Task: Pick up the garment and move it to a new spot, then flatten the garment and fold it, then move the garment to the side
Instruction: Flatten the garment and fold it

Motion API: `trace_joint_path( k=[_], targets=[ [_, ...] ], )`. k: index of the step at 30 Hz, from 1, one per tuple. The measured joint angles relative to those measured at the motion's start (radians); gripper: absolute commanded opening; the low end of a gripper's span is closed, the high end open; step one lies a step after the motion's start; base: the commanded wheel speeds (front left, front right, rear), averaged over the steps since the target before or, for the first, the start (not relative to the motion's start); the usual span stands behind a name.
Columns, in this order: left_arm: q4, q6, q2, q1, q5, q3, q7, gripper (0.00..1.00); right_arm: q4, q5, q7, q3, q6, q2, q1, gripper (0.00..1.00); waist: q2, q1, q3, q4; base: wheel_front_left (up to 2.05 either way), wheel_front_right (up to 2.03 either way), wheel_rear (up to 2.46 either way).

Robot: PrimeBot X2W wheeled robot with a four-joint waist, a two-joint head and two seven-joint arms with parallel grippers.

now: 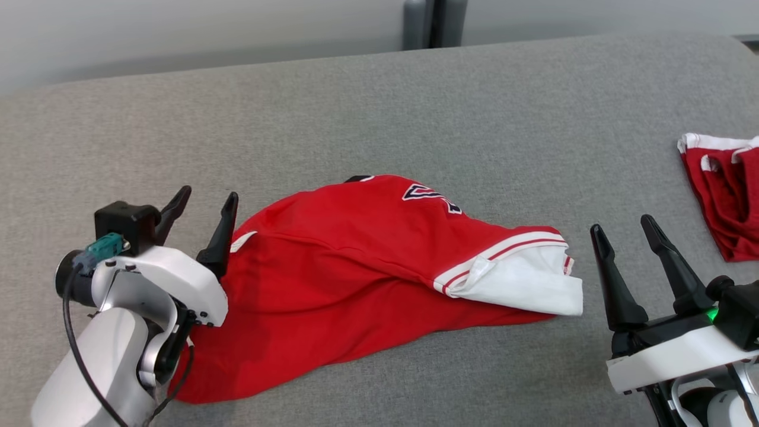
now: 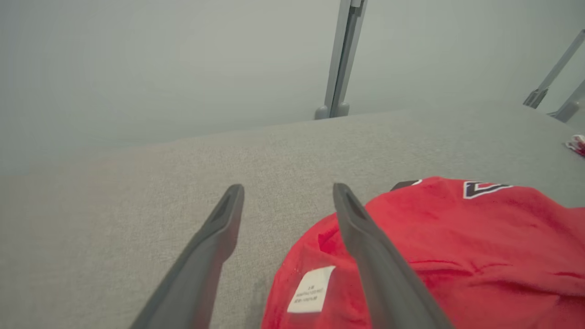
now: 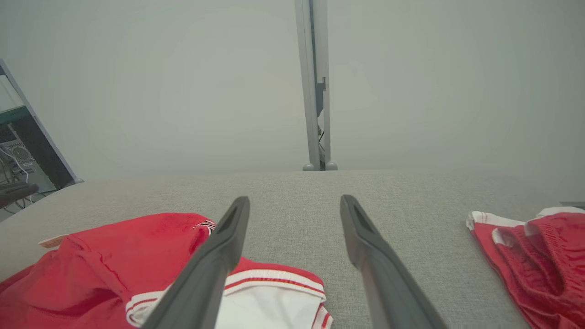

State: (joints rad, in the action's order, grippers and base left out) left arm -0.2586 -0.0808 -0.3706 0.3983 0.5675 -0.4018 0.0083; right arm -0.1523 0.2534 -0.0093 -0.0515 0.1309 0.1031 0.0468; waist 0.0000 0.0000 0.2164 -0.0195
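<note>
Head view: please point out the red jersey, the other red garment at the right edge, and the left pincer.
red jersey (image 1: 356,273), head view, its red middle fabric.
other red garment (image 1: 726,196), head view, red cloth below its white trim.
left pincer (image 1: 209,194), head view, midway between its two fingertips.

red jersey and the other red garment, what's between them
Nothing lies between the red jersey and the second red garment: bare grey surface, plain in the right wrist view. In the head view the open right gripper shows in front of that gap.
</note>
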Motion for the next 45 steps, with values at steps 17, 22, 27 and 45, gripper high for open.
trace_joint_path(
  k=[17,22,27,45],
  targets=[
    [-0.372,0.178,0.035,0.113,0.105,-0.068,0.117,0.36,0.050,0.029,-0.022,-0.008,0.000,-0.009,0.033,1.00,0.0000,0.0000,0.066,-0.037,0.00,0.00,0.00],
    [-0.416,0.192,0.040,0.125,0.113,-0.079,0.088,0.00,0.066,0.039,-0.024,-0.001,0.000,-0.007,0.036,1.00,0.0000,0.0000,0.064,-0.046,0.00,0.00,0.00],
    [-0.427,0.196,0.037,0.140,0.113,-0.075,0.016,0.00,0.092,0.027,-0.018,0.048,0.000,0.022,0.026,1.00,0.0000,0.0000,0.059,-0.054,0.00,0.00,0.00],
    [-0.284,0.149,0.009,0.095,0.118,-0.066,-0.025,0.00,0.284,0.192,0.040,-0.107,0.000,0.053,0.019,1.00,0.0000,0.0001,0.058,-0.020,0.00,0.00,0.00]
  ],
)
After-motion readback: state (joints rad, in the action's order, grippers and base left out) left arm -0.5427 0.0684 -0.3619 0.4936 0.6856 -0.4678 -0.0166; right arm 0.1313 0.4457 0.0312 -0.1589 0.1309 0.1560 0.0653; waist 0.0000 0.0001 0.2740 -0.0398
